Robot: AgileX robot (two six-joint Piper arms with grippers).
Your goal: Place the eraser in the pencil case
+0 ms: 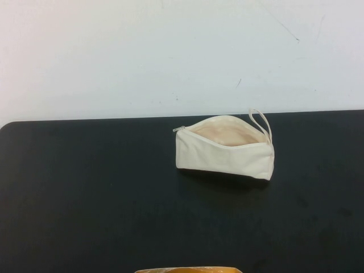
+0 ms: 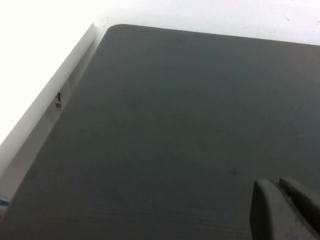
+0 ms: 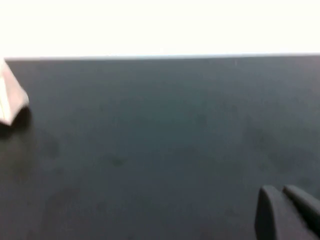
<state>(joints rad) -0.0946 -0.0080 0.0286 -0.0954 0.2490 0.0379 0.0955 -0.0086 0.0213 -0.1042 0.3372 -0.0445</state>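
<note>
Cream pencil case [image 1: 224, 149] gapes unzipped on the table [image 1: 85, 199]; left pincer [image 2: 284, 210] and right pincer [image 3: 286, 212] pressed together, mostly cropped.

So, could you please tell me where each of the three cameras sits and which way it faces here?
High view: raised on the robot's side, angled down at the black table and the open pencil case; no arm shows, no eraser visible.
Left wrist view: on the left arm, facing bare tabletop and its edge; the left gripper shows, fingers together.
Right wrist view: on the right arm, low, facing across the table; the right gripper shows, fingers together.
Shared: the pencil case's end also appears in the right wrist view.
</note>
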